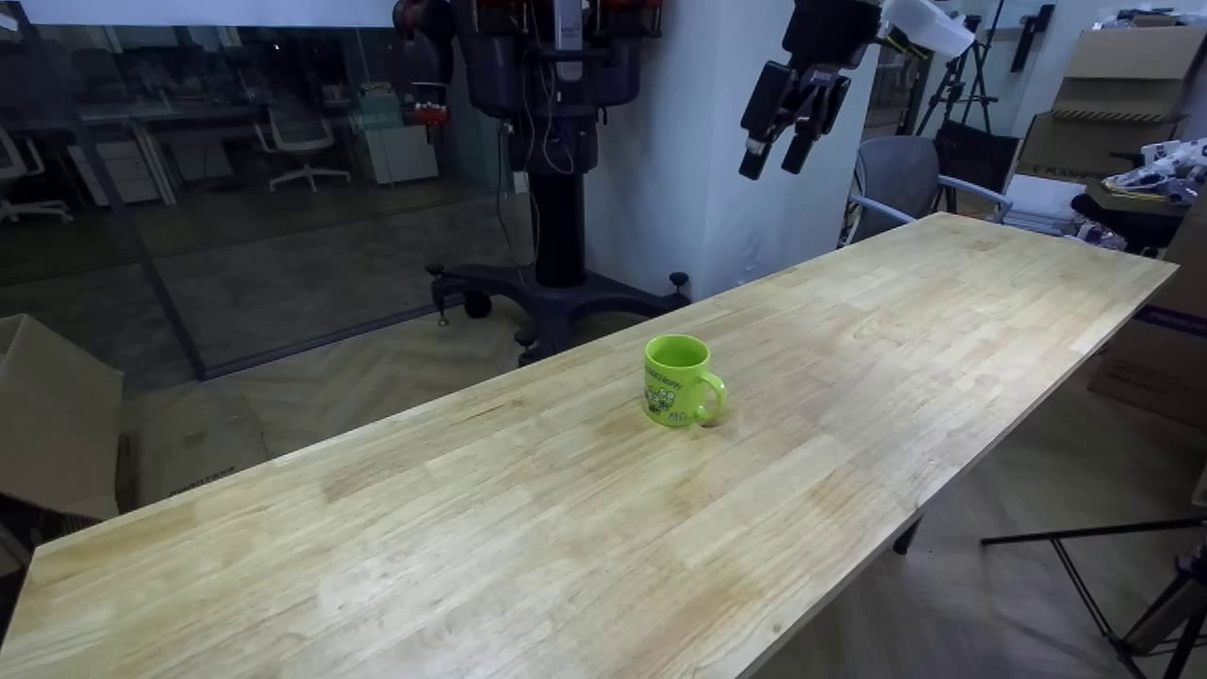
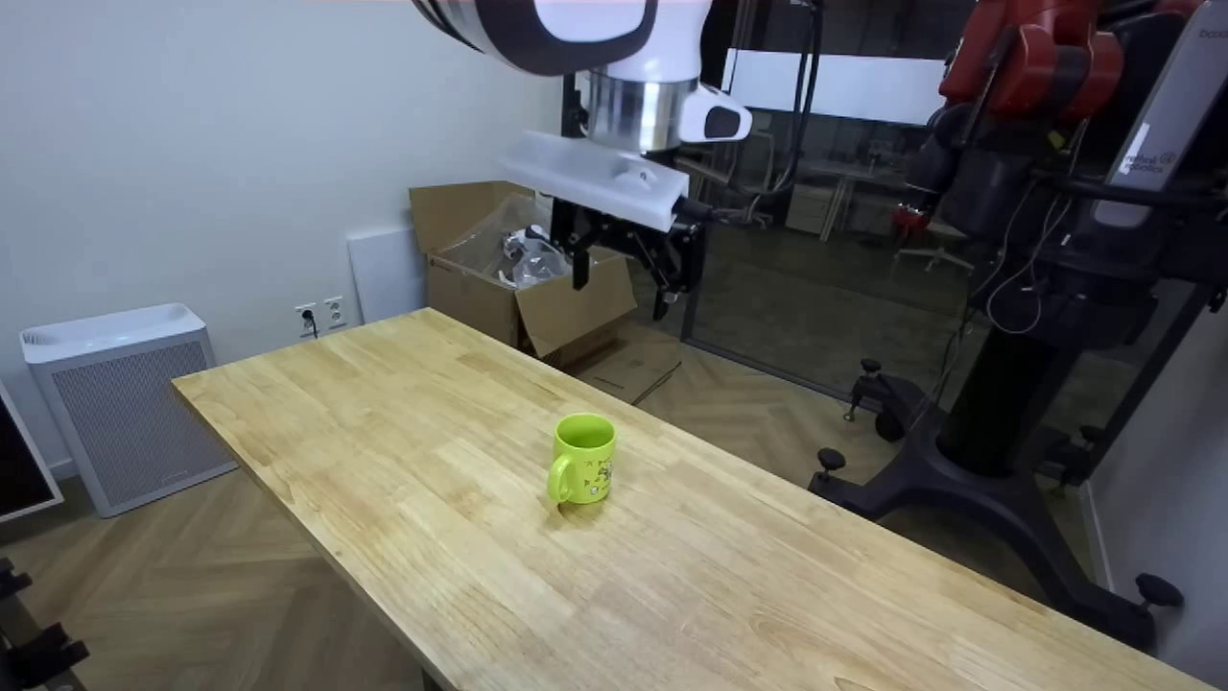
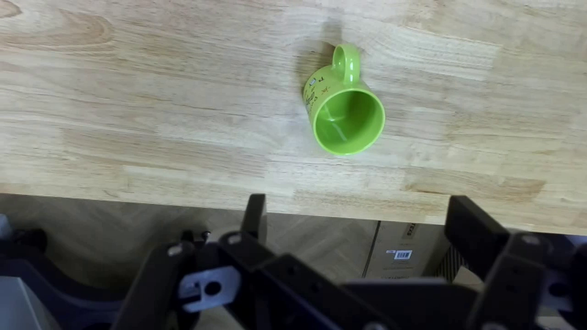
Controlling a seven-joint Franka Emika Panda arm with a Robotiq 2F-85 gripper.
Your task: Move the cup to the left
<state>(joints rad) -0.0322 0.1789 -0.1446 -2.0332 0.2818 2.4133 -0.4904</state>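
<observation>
The cup (image 1: pixel 668 394), a lime-green mug with a printed side, stands upright on the long wooden table (image 1: pixel 453 547). It also shows in an exterior view (image 2: pixel 593 472), with its handle towards the near left. In the wrist view the cup (image 3: pixel 351 121) is above the middle, its opening visible and its handle pointing up the picture. My gripper (image 1: pixel 773 170) is open and empty, high above the table and apart from the cup. It also shows in an exterior view (image 2: pixel 622 294). In the wrist view the open fingertips (image 3: pixel 357 205) lie below the cup, over the table's edge.
A dark robot on a wheeled base (image 1: pixel 561 292) stands beside the table's long edge. An open cardboard box (image 2: pixel 480 297) stands near the table's far end. A grey chair (image 1: pixel 896 179) is behind the table in an exterior view.
</observation>
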